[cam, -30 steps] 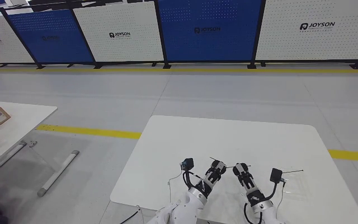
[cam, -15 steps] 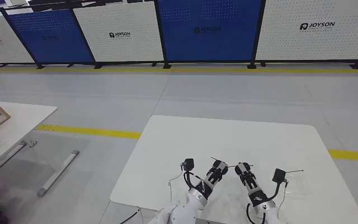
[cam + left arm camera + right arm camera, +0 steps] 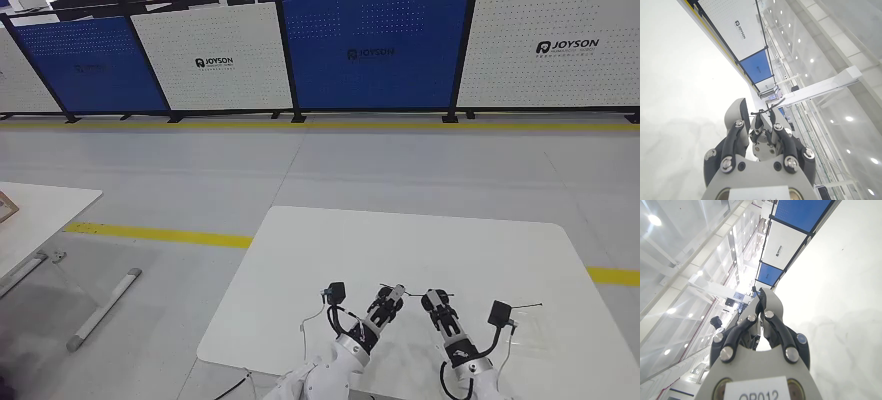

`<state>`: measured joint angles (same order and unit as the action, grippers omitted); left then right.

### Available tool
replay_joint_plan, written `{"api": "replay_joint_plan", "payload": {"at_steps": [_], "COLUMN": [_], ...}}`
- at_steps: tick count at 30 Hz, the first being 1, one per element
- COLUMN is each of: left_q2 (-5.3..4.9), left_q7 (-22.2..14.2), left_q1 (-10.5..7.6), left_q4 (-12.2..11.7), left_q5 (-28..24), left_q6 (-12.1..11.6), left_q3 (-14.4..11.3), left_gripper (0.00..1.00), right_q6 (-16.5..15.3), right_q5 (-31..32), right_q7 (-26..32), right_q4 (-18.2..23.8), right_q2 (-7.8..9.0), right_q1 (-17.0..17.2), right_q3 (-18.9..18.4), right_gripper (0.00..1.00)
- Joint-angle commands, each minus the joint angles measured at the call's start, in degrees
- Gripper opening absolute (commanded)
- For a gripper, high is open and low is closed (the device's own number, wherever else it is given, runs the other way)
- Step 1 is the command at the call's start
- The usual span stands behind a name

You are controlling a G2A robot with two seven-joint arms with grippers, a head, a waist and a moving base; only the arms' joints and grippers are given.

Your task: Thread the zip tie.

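Note:
A thin black zip tie (image 3: 415, 293) hangs just above the white table (image 3: 400, 240) near its front edge, spanning the gap between the two grippers. My right gripper (image 3: 434, 296) is shut on it. In the right wrist view its fingers (image 3: 761, 292) pinch the strap, and the small square head (image 3: 754, 289) pokes out past the tips. My left gripper (image 3: 393, 292) faces it from the left. In the left wrist view the left gripper (image 3: 757, 106) stands open, its pads on either side of the zip tie's (image 3: 778, 102) end, apart from it. The right gripper (image 3: 761, 117) shows just behind.
A thin black wire (image 3: 522, 305) sticks out by the right wrist. The table's front edge lies close under both arms, with bare white surface beyond them. Blue and white panels (image 3: 375, 55) stand far back. Another table's corner (image 3: 40, 210) is at the left.
Both grippers have barely moved and stand about as far apart as before. The zip tie stays in the right gripper.

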<state>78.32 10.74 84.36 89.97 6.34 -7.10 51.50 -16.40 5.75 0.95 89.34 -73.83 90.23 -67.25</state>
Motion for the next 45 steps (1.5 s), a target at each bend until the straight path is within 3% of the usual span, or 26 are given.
{"api": "replay_joint_plan", "payload": {"at_steps": [1,11,15,22,29,45], "left_q2": [0.01,0.28,0.48,0.83,1.00,1.07], "left_q7": [0.08,0.68,0.53,1.09,1.19,0.23], "left_q1": [0.01,-0.34,-0.65,-1.30,-1.48,-1.29], "left_q4": [0.00,-0.40,-0.52,-0.86,-1.31,-1.47], "left_q5": [0.30,3.97,3.89,3.56,3.38,5.16], "left_q6": [0.12,1.34,2.05,3.32,3.74,2.86], "left_q3": [0.03,-1.39,-1.90,-2.12,-2.02,-2.11], "left_gripper": [0.30,0.22,0.24,0.18,0.00,0.00], "right_q6": [0.11,0.78,0.85,0.74,0.74,1.84], "right_q5": [0.16,1.53,2.17,3.21,3.72,4.76], "right_q7": [-0.13,-0.50,-0.74,-0.81,-0.88,0.39], "right_q4": [-0.02,0.32,0.53,0.79,1.03,1.45], "right_q2": [-0.05,-0.29,-0.36,-0.42,-0.48,-0.68], "right_q1": [-0.02,-0.07,0.10,0.41,0.75,0.57], "right_q3": [-0.01,0.24,0.26,0.09,-0.23,-0.11], "right_gripper": [0.00,0.00,0.00,0.00,0.00,0.00]}}
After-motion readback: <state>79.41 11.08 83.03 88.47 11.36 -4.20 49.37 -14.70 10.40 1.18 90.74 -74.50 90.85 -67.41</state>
